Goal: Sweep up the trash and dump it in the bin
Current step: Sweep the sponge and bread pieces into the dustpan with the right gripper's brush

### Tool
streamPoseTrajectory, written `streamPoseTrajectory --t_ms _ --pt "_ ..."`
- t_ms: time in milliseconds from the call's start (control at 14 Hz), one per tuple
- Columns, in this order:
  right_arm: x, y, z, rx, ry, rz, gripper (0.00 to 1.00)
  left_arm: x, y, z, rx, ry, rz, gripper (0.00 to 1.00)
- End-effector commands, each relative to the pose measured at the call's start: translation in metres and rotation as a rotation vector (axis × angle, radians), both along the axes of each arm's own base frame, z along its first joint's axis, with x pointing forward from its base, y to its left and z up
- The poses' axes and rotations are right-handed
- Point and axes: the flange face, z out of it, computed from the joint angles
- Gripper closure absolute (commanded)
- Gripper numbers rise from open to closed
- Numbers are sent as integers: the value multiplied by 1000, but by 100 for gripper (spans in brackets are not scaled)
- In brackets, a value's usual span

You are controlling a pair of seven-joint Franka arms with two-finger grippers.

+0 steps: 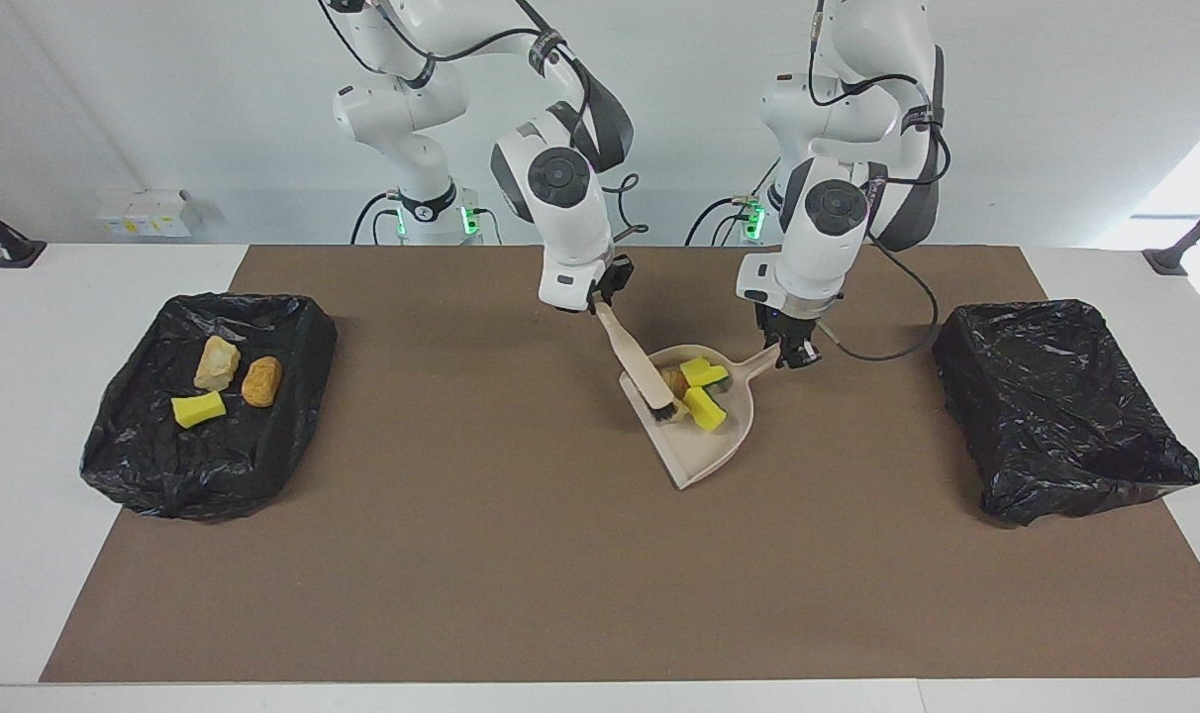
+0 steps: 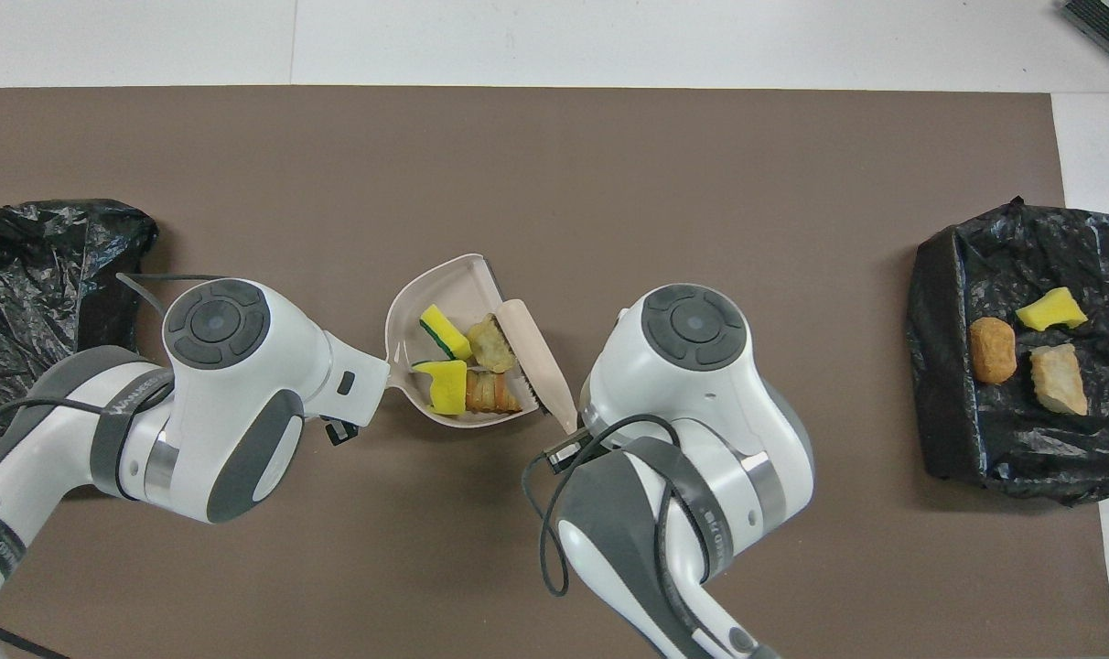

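Right gripper (image 1: 600,295), upper middle of the frame, shut tight on brush (image 1: 638,366). Left gripper (image 1: 793,349) clamped on dustpan (image 1: 714,451) handle. Four trash bits (image 1: 694,388) inside pan, mid-frame. Three more in bin (image 1: 293,327), far left. Better to lift brush away slowly, keep pan flat.
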Motion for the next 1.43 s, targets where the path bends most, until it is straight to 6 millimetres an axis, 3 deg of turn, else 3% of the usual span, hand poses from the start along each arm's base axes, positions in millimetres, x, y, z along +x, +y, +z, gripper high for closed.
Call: streamPoseTrajectory --t_ms 0,358,501,645,1003,1217,1361 --pt "5 -28 20 12 24 -12 100 -2 11 1 2 -27 64 100" --pt "5 -42 16 -38 21 -71 100 8 22 5 -58 -18 158 100" --pt "17 -48 -2 -60 -6 -91 100 5 22 4 -55 -11 156 100" --pt "21 -31 -26 -90 -50 -55 100 2 21 2 -52 -2 137 100" --pt "25 -24 -67 -132 -56 -183 100 2 16 3 -65 -15 6 100" --pt "6 6 -65 -121 -60 -125 100 2 17 3 -66 -17 9 100" --pt "-12 29 -61 -86 -64 10 100 2 17 2 -65 -15 9 100"
